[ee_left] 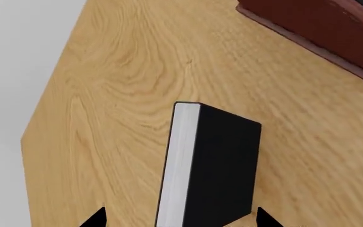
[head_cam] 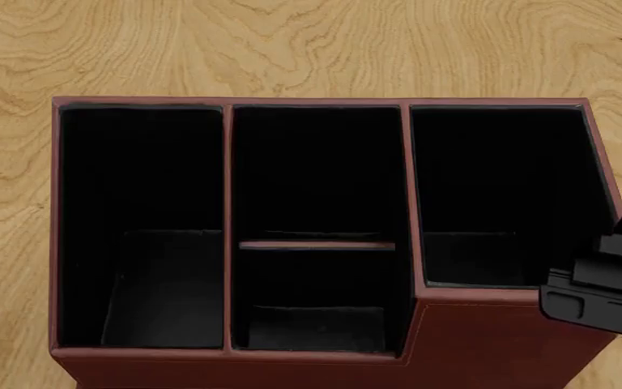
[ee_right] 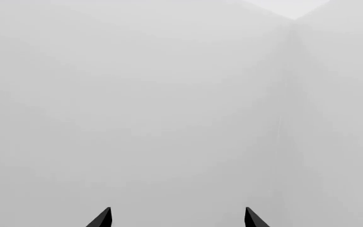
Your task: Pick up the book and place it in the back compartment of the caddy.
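Black book [ee_left: 222, 170] standing upright on wood table [ee_left: 118, 94], between the wide-open tips of left gripper [ee_left: 180, 218], not yet clamped; caddy [ee_left: 320, 23] sits well apart. Best closed squarely across both covers, then lifted straight. Right gripper [ee_right: 176, 217] wide open, facing blank grey; no writing anywhere.
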`<state>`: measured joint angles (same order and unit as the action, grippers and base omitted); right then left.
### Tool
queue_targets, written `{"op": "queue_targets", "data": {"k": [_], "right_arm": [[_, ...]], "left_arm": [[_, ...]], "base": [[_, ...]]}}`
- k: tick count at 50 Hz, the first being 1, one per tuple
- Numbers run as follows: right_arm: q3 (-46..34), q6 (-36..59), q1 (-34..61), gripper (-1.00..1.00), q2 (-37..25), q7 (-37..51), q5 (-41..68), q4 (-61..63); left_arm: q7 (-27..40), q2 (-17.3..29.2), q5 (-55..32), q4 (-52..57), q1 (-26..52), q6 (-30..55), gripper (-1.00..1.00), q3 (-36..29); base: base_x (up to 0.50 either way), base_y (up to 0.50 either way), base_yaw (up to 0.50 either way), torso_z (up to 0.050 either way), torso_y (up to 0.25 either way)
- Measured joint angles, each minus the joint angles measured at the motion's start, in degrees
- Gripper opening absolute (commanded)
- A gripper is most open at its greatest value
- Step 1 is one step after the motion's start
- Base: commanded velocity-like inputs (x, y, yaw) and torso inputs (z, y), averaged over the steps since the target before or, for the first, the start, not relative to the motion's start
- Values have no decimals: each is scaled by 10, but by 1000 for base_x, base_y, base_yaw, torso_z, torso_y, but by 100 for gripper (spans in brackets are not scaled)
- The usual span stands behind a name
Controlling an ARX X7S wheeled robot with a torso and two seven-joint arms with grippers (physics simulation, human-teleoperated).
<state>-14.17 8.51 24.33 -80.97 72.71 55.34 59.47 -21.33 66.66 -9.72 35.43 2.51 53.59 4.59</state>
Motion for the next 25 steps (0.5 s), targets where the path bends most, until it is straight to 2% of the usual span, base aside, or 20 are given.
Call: {"op": "queue_targets", "data": {"k": [25], "right_arm": [[-34,13,44,100,4,3,6,-1]], "left_arm": [[-3,-30,37,-102,107,-31,100,-122]], "base": [[0,0,0,0,0]]}}
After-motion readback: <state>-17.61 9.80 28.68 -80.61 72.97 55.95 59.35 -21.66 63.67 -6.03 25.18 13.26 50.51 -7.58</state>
